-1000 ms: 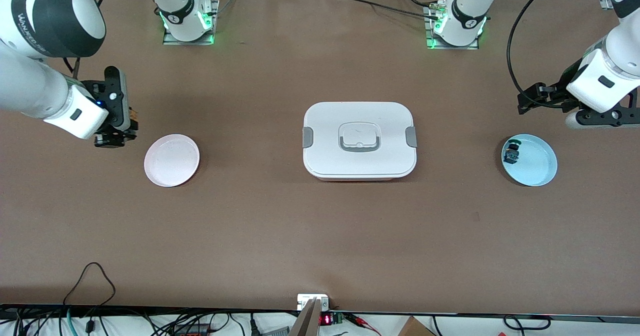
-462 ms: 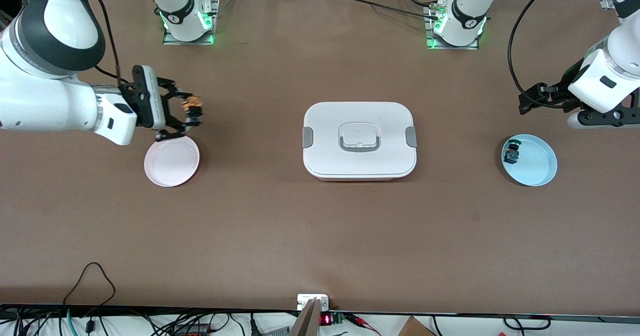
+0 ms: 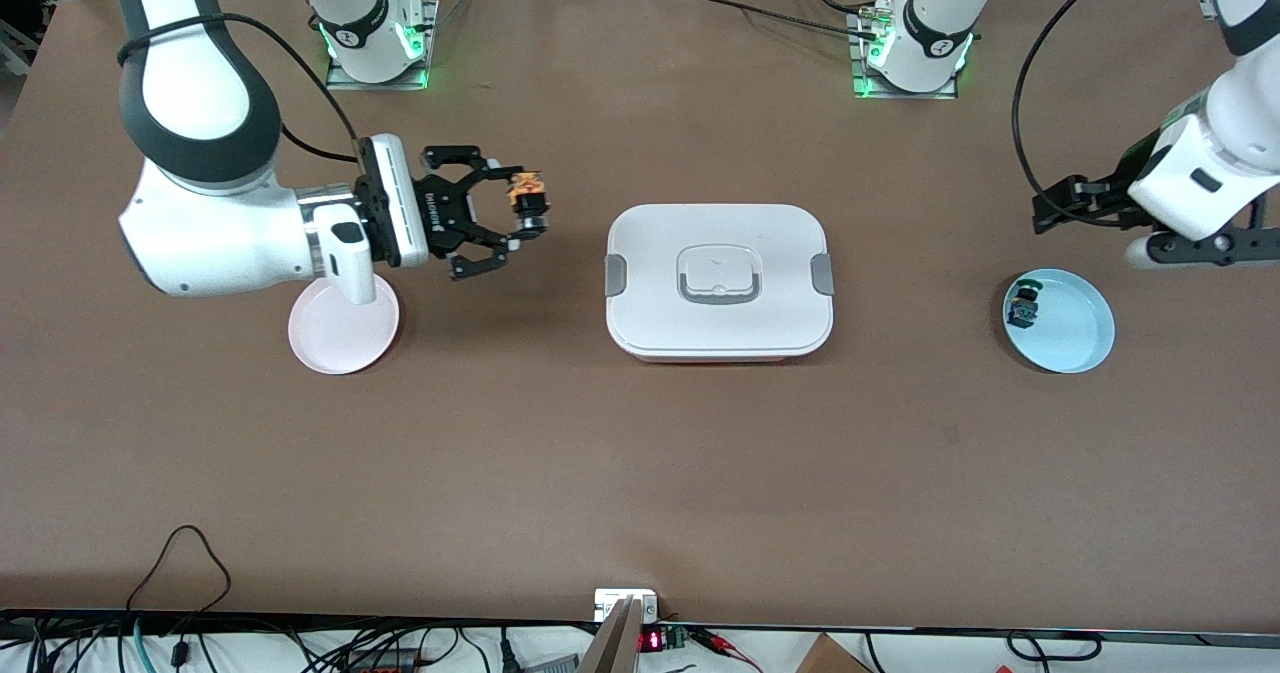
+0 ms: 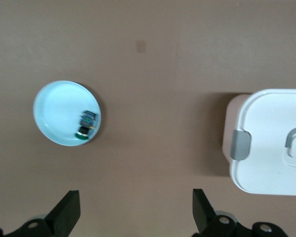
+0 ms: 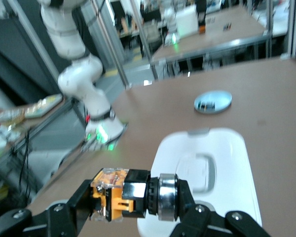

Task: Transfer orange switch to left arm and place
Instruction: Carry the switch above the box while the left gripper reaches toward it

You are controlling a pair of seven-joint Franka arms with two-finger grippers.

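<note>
Right gripper (image 3: pixel 508 221) clamped on the orange switch (image 3: pixel 527 202), in the air over bare desk between pink plate (image 3: pixel 343 338) and white box (image 3: pixel 719 281) at desk centre. Left gripper (image 4: pixel 135 217) spread apart, empty, waiting above blue plate (image 3: pixel 1070 328).

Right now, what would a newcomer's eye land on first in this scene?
The right tool, shut on the tiny orange-and-black switch, hangs over bare table between the round pink plate and the large white clip-sided box at the table's middle. The left tool, open, waits above the table by the light-blue plate.
</note>
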